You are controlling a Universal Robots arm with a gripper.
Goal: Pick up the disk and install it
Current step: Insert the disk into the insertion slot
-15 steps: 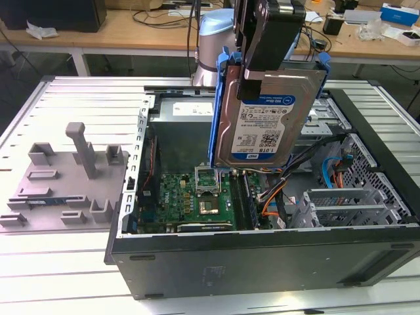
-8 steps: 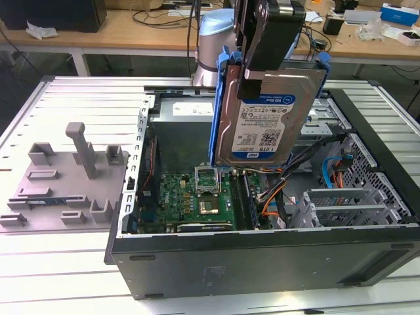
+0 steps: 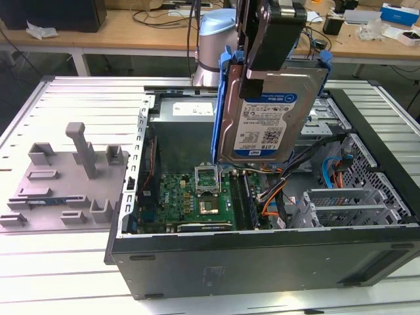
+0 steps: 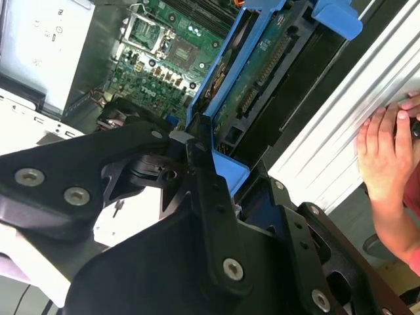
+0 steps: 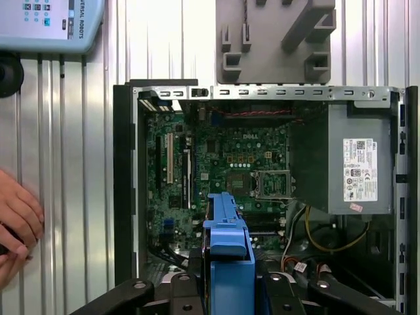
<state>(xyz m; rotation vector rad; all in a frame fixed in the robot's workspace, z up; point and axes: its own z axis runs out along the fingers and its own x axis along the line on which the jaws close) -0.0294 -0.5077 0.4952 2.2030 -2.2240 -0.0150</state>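
Second wrist view: the black fingers (image 4: 209, 197) of the gripper (image 4: 197, 164) are clamped on one end of the disk (image 4: 259, 79), bearing on its blue carrier. This angle gives the disk's circuit-board face, green board with a connector strip. The motherboard (image 4: 167, 52) is beyond it.

Exterior view gives the other face, silver lid with a white-and-blue label. The disk (image 3: 262, 125) hangs upright from the gripper (image 3: 256, 75), in the air over the open computer case (image 3: 262, 262) and apart from the board below. The grey power supply (image 3: 187, 125) sits against the case's far wall.

First wrist view looks straight down into the case. The disk (image 5: 227, 246) is edge-on there, a blue strip over the motherboard (image 5: 223, 164).

Outside the case, a grey plastic fixture (image 3: 65, 177) lies on the slatted table (image 3: 65, 98) at the exterior view's left. Both wrist views catch a person's hand (image 4: 384, 151) on the table beside the case. A teach pendant (image 5: 46, 20) lies on the slats in the first wrist view.
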